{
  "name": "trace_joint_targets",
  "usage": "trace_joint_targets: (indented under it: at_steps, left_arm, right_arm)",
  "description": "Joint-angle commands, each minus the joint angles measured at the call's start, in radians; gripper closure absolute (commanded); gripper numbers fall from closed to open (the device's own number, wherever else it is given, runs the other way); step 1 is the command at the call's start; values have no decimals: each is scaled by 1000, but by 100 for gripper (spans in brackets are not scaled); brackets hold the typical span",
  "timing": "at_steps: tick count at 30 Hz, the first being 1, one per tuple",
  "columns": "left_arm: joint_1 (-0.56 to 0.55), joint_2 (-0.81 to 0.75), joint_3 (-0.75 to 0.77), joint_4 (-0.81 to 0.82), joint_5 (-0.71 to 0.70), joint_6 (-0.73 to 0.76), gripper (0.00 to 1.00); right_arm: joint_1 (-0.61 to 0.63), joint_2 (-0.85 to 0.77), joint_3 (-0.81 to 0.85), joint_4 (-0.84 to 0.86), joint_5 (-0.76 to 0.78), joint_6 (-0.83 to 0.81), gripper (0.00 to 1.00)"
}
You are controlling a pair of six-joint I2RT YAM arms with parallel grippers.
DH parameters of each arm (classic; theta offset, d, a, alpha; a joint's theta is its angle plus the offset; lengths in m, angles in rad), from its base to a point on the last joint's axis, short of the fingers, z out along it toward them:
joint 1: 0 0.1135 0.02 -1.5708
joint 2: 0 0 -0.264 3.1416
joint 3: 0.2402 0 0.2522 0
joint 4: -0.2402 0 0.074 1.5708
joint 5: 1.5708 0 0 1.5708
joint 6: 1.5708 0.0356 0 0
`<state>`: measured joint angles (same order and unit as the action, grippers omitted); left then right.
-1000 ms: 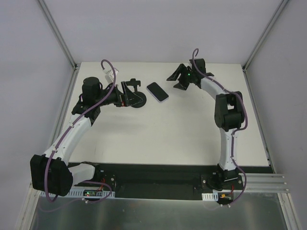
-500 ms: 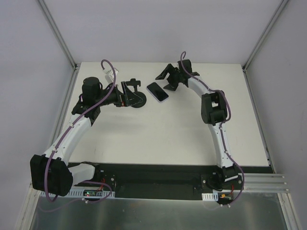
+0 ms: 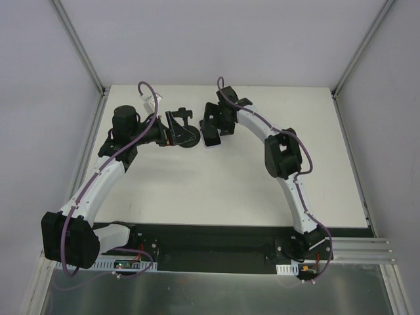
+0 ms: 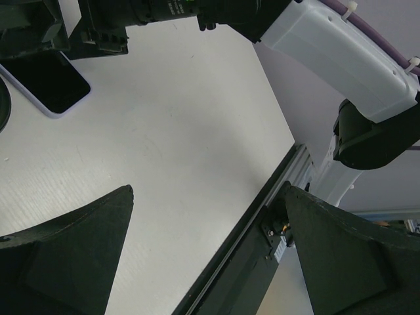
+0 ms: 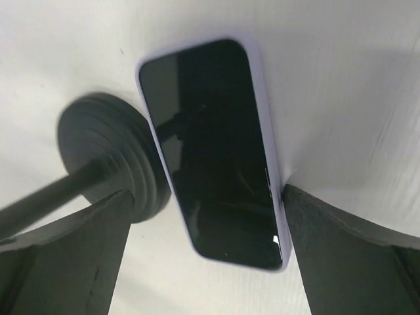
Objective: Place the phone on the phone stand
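Note:
The phone (image 5: 210, 151) lies flat, screen up, on the white table, its long left edge against the phone stand's round base (image 5: 108, 157). My right gripper (image 5: 207, 190) is open and straddles the phone's near end. Its right finger (image 5: 341, 256) touches the phone's right edge, and its left finger (image 5: 59, 256) is apart from the phone, by the stand base. In the top view the right gripper (image 3: 213, 125) covers most of the phone (image 3: 211, 140). The stand (image 3: 184, 134) stands upright. My left gripper (image 3: 167, 131) is open and empty beside it, as the left wrist view (image 4: 209, 189) shows.
The left wrist view shows the phone (image 4: 42, 82) with the right gripper (image 4: 98, 26) over it, and the table's black front rail (image 4: 262, 216). Grey enclosure walls and aluminium posts (image 3: 79, 46) bound the white table (image 3: 216, 184).
My right arm has swung left from the back centre and come down over the phone. The phone has turned and shifted a little toward the stand base. The left arm has not moved.

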<state>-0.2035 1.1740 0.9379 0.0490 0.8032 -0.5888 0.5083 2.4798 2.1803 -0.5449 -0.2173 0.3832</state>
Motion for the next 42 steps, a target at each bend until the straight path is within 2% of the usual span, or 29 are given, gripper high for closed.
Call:
trace_joint_targets:
  at_steps: [1, 5, 13, 16, 24, 32, 37, 42]
  left_arm:
    - [-10, -10, 9, 51, 16, -17, 2]
    - [-10, -8, 6, 51, 14, -17, 2]
    - [-10, -11, 7, 49, 11, -17, 2]
    - [-10, -7, 4, 49, 5, -14, 2]
    - [-10, -5, 7, 51, 14, -16, 2]
    - [-10, -5, 4, 51, 2, -17, 2]
    - [-10, -10, 3, 51, 10, -14, 2]
    - [-8, 3, 13, 52, 28, -22, 2]
  right_arm:
    - [54, -33, 22, -249, 185, -147, 0]
    - [85, -13, 53, -286, 262, -187, 4]
    - [130, 36, 125, -385, 358, -165, 1]
    - [131, 76, 199, -424, 351, -182, 2]
    - [142, 94, 228, -417, 340, -218, 4]
    - [159, 102, 240, -435, 346, -254, 11]
    - [165, 119, 275, -448, 343, -297, 5]
    - [177, 139, 302, -458, 389, -317, 7]
